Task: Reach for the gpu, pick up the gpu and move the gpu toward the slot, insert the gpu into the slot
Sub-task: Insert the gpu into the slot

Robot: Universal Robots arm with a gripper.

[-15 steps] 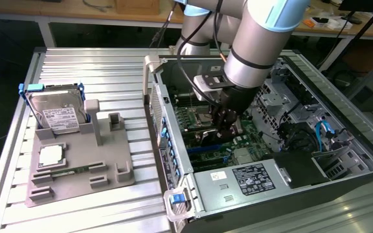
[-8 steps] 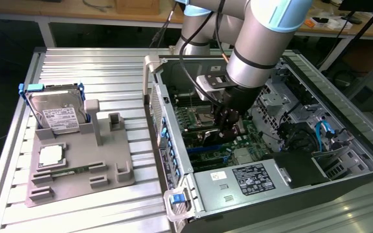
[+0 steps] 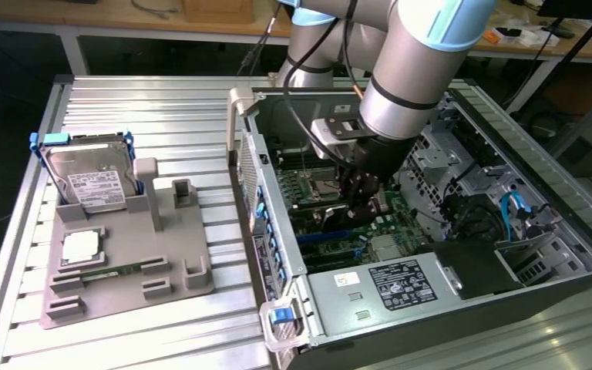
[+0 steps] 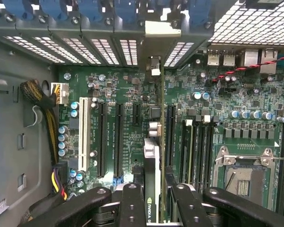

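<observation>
Figure: a Universal Robots arm reaches into an open computer case (image 3: 267, 202) that lies on its side on a slatted aluminium table (image 3: 132, 108).
Gripper: the gripper (image 3: 361, 202) hangs low over the motherboard (image 4: 213, 109); its fingers (image 4: 132, 201) stand on either side of the gpu and pinch it between them.
Gpu: the gpu (image 4: 152, 165) is seen edge-on in the wrist view, upright between the fingers, its length running toward the perforated rear wall of the case.
Slot: the slot (image 3: 322, 234) shows in the exterior view as a blue strip on the motherboard just below the gripper; in the wrist view the card covers the line beneath it.
Done: reaching, picking up and carrying appear complete, since the card is gripped inside the case and lined up along the expansion connectors.
Left: whether the card's edge is seated in the groove cannot be told; insertion is judged unfinished or just under way.
Fixture: a grey holder (image 3: 178, 254) outside the case carries a hard drive (image 3: 90, 185), well apart from the work.
</observation>
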